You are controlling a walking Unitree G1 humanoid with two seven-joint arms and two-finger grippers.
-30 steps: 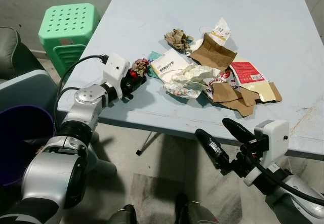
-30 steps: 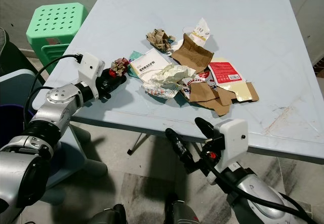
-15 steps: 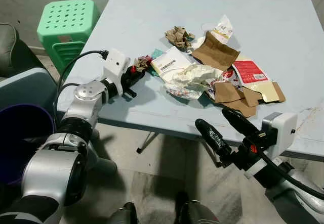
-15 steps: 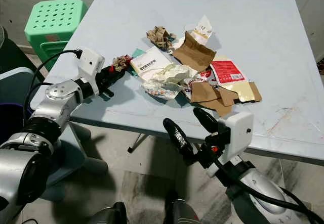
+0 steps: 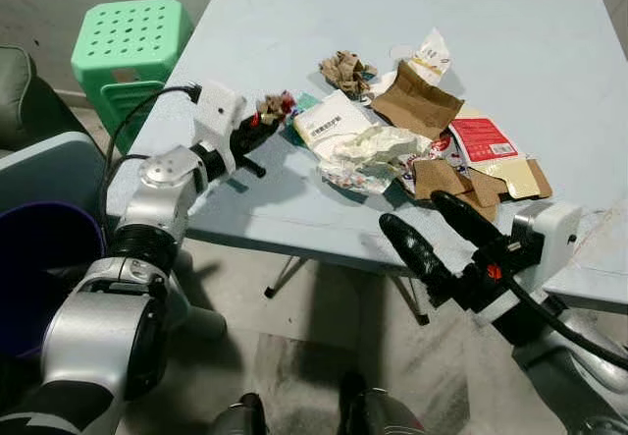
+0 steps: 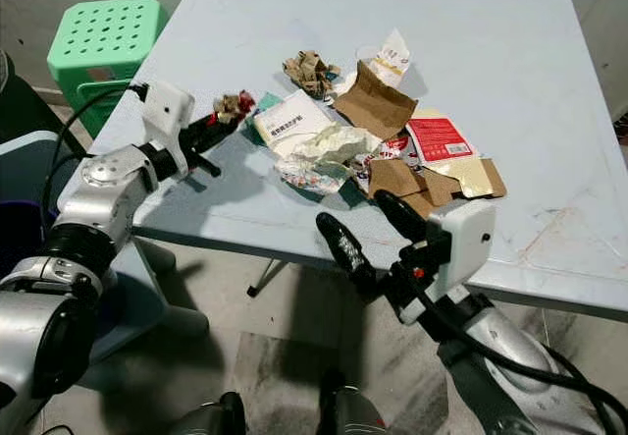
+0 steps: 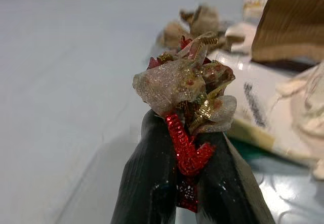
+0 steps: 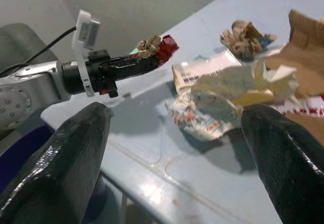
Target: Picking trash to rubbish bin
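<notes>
Your left end effector (image 7: 185, 148) is clamped on a crumpled wad of glittery wrapper (image 7: 190, 90) with red and gold ribbon, holding it just above the left part of the bench (image 5: 294, 23), beside the white printed packet (image 5: 329, 121). Your right end effector (image 5: 442, 234) hangs with its fingers spread wide apart and nothing between them, at the near edge of the bench below the litter. Further out lies the rest of the trash: the crumpled white bag (image 5: 373, 155), torn brown cardboard (image 5: 417, 106), a red-labelled packet (image 5: 481, 140) and a small brown paper ball (image 5: 343, 67) at the far side. The purple rubbish bin (image 5: 39, 258) stands on a blue-grey plastic chair at the near left, below the bench, near a green stool (image 5: 132, 47).

By the look of it you are at the carry step: the piece is gripped but not yet binned. The next move calls for swinging the left arm out over the bin's mouth, clear of the bench edge, and only then letting go
</notes>
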